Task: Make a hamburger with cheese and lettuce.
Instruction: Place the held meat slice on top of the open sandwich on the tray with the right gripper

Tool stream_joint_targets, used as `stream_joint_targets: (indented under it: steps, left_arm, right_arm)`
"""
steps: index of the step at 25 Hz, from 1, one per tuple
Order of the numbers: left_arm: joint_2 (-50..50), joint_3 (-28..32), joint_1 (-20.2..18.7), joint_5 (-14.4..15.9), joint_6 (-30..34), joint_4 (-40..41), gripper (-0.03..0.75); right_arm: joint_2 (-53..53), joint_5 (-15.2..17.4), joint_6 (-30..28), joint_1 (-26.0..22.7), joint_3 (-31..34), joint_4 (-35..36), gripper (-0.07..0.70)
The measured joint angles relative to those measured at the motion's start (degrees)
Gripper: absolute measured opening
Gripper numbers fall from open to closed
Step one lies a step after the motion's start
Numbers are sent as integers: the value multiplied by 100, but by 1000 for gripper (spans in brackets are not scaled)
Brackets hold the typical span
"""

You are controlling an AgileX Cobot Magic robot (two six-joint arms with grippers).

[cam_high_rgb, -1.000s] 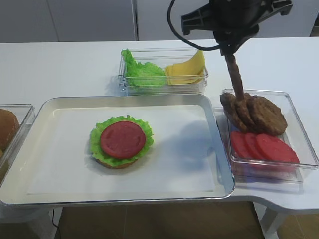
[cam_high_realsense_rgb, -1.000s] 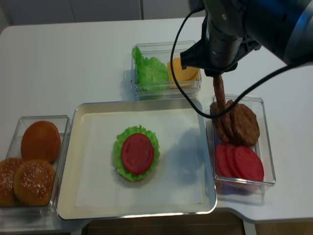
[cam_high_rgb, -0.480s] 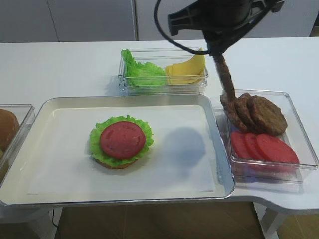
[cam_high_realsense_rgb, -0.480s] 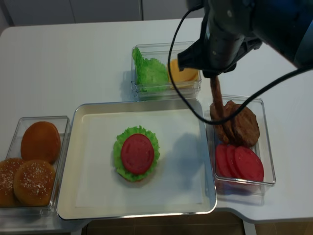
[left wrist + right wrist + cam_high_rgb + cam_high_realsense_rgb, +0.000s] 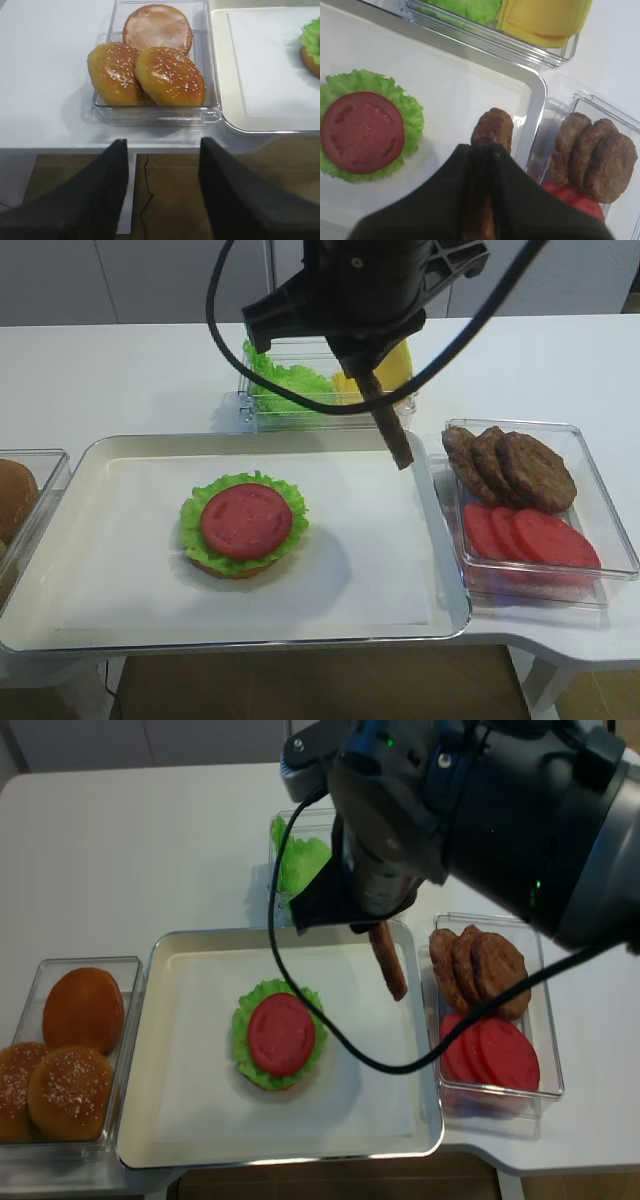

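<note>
The hamburger [image 5: 243,523] lies at about the centre of the tray: bun base, green lettuce rim, red tomato slice on top. It also shows in the second high view [image 5: 280,1034] and the right wrist view [image 5: 362,131]. My right gripper [image 5: 368,380] is shut on a brown patty [image 5: 390,430], which hangs edgewise above the tray's right part, right of the hamburger. The patty also shows in the wrist view [image 5: 492,127]. Loose lettuce [image 5: 285,380] and cheese slices [image 5: 398,360] sit in a clear box behind the tray, partly hidden by the arm. My left gripper [image 5: 162,145] is open and empty off the table's front edge.
The metal tray [image 5: 100,445] has a white paper liner. A clear box on the right holds loose patties [image 5: 520,470] and tomato slices [image 5: 525,535]. A clear box [image 5: 155,112] on the left holds three buns [image 5: 80,1010].
My right gripper has lifted the patty out of the right box and carried it left, from over the patties to over the tray's right part. The hamburger has not moved.
</note>
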Motion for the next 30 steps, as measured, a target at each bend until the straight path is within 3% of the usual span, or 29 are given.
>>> stream_joint_targets:
  steps: [7, 17, 30]
  left_arm:
    - [0, 0, 0, 0, 0, 0, 344]
    - [0, 0, 0, 0, 0, 0, 344]
    - [0, 0, 0, 0, 0, 0, 344]
  right_arm:
    - [159, 17, 32, 270, -139, -9, 83]
    - [995, 17, -192, 607, -1260, 14, 83]
    - [1565, 17, -460, 687, -1352, 66, 83]
